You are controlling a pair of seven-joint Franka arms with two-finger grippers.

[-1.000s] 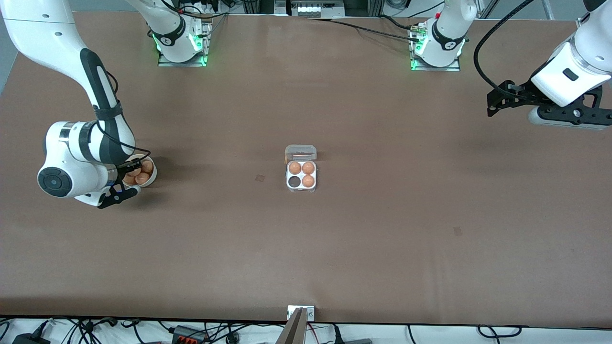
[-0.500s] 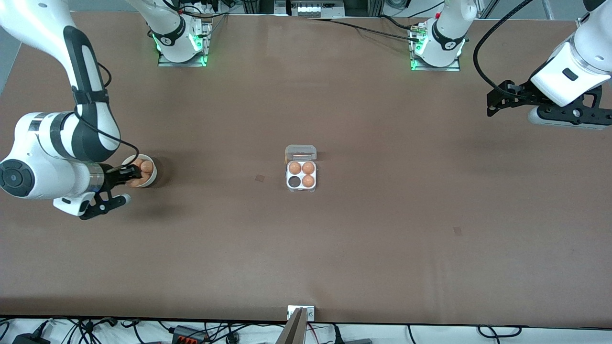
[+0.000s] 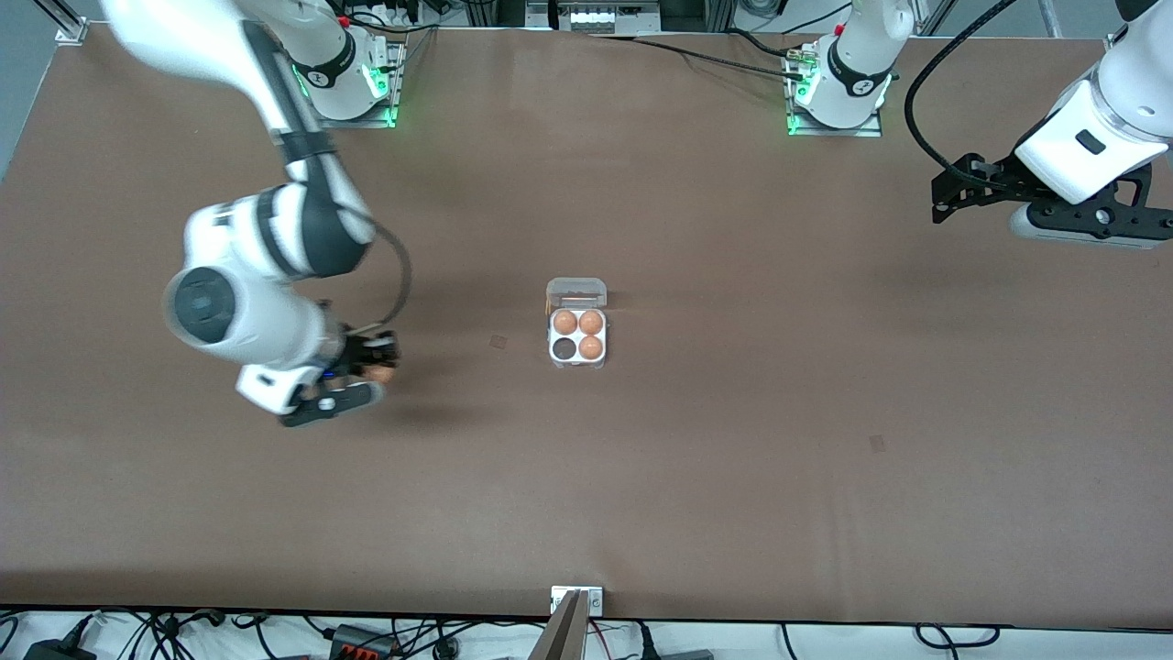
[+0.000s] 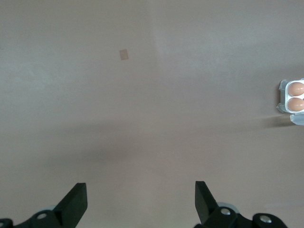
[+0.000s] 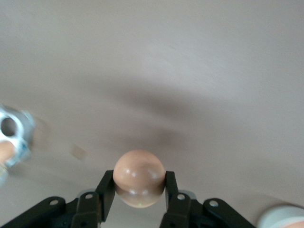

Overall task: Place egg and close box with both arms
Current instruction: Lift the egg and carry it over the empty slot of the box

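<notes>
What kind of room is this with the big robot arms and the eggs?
Probably a robot test lab. Two white arms are bolted to a brown table with cables along its edges. The right gripper carries an egg over the table toward the box; the left gripper waits, open.

right end effector point(image 3: 374, 362) | lifted egg point(image 3: 380, 373) from bowl | now nearer box point(image 3: 578, 335)

Egg carton point(image 4: 293, 99): cut by the left wrist view's edge, two eggs showing; blurred in the right wrist view. Right gripper point(image 3: 371, 362): mostly in view. Held egg point(image 5: 139, 178): almost wholly in view in the right wrist view.
</notes>
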